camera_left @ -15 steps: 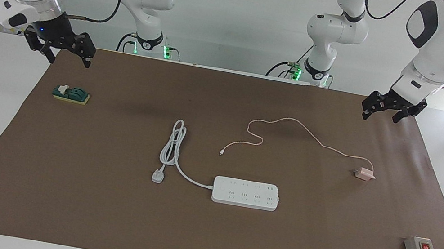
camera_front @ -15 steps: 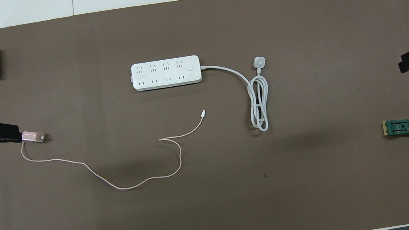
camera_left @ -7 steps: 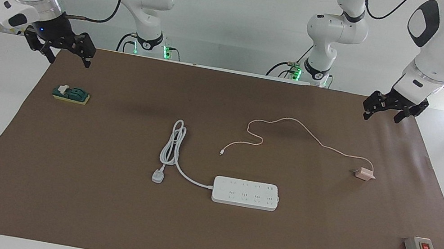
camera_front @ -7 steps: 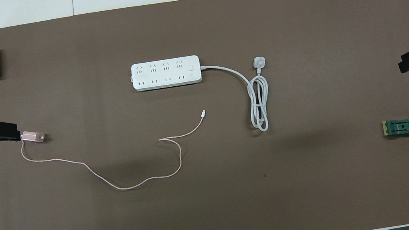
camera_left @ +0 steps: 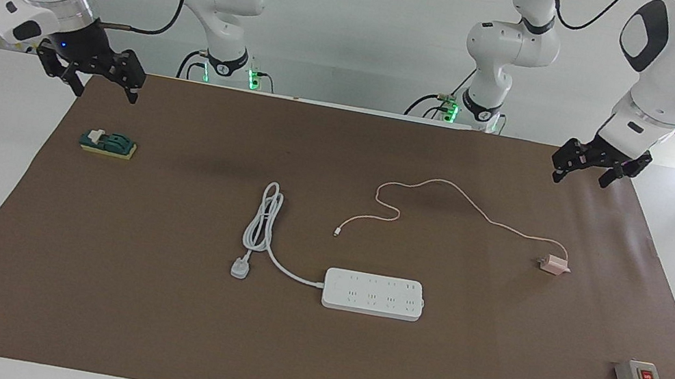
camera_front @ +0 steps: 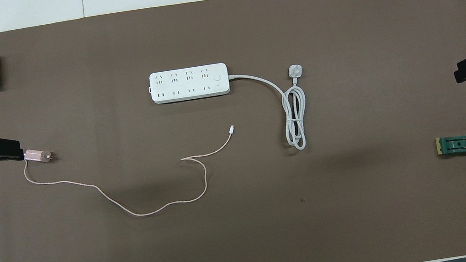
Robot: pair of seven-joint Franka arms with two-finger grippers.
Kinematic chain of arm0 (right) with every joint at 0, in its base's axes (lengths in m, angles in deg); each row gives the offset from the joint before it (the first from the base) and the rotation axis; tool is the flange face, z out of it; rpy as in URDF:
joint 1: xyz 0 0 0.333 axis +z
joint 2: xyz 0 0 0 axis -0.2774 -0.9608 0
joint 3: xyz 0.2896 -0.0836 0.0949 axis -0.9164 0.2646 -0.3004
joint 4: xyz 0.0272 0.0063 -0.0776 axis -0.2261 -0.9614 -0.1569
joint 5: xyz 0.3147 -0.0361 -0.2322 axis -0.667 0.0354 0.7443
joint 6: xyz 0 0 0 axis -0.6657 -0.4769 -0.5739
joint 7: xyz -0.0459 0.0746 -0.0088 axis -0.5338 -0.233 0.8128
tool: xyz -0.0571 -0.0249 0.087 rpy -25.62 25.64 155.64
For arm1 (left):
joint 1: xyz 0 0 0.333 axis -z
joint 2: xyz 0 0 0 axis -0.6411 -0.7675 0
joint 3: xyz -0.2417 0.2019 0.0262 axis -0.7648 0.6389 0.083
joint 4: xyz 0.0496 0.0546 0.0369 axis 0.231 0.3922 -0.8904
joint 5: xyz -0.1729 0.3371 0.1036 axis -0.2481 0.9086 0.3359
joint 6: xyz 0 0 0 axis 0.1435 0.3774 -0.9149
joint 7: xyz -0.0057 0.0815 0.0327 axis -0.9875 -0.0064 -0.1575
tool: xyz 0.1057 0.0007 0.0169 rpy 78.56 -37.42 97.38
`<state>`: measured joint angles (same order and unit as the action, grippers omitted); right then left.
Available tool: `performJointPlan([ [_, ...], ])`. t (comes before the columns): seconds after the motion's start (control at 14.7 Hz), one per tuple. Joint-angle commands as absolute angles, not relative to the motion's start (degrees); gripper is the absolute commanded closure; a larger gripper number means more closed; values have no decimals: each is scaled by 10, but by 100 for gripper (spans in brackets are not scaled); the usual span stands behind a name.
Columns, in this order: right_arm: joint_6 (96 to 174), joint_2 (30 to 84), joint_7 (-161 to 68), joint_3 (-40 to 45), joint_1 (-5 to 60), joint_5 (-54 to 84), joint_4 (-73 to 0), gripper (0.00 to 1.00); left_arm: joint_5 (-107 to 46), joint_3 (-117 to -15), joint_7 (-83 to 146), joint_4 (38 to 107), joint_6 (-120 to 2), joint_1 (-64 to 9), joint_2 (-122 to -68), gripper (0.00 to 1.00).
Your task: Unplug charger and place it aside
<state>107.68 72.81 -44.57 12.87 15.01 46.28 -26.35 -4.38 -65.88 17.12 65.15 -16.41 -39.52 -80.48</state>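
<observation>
Facing view shows the small pale pink cube charger (camera_left: 553, 264) lying unplugged at centre right on the bench. Left claw (camera_left: 596, 166), upper right, and right claw (camera_left: 95, 74), upper left, both hang with fingers apart, holding nothing.

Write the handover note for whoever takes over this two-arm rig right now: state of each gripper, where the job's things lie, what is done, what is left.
Left gripper: open, empty, raised over the mat, about midway front to back, at the left arm's end.
Right gripper: open, empty, waiting over the mat, about midway front to back, at the right arm's end.
Charger: lies flat on the mat, apart from the power strip, nearer the robots and toward the left arm's end; its cable trails loose.
Done: charger is unplugged and set aside.
Left: nothing apparent.
</observation>
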Motion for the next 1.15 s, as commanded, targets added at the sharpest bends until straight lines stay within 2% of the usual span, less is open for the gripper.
performJointPlan([
  [0.0,1079,742,-440,120,143,472,-279,0,-35,-657,169,638,-152,-392,-813,0],
  [1.09,1079,742,-440,120,143,472,-279,0,-37,-658,172,634,-155,-391,-822,0],
])
